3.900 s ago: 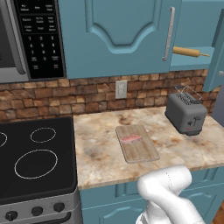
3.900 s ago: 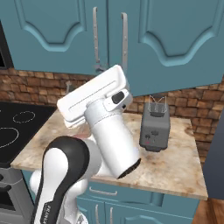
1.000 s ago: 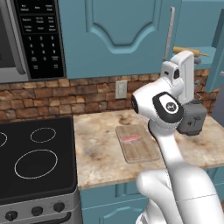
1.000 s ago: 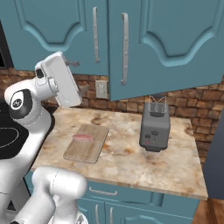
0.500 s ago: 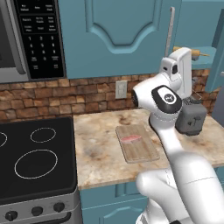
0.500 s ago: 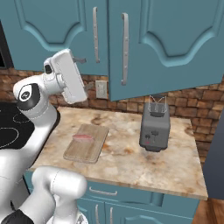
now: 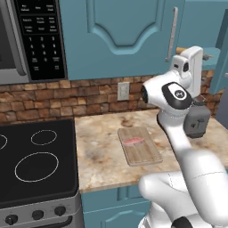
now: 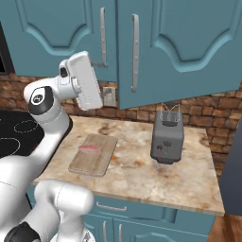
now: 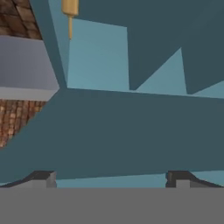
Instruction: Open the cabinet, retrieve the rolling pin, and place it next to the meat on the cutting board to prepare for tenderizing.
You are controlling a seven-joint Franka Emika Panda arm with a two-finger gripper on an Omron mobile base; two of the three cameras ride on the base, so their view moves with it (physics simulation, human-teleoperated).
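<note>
Rolling pin (image 9: 70, 11) lies on the shelf inside the cabinet (image 8: 175, 42), whose door is already open, while the fingers (image 9: 110, 178), spread wide and empty, face the shelf, so grasping and placing by the meat (image 7: 133, 141) on the cutting board (image 7: 141, 153) remain.

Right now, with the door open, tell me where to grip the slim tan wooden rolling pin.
Grip the slim tan wooden rolling pin on its thick barrel, not the thin end handle. It lies level inside the teal-blue cabinet, so enter through the open front, the open pincer spanning the barrel.
</note>
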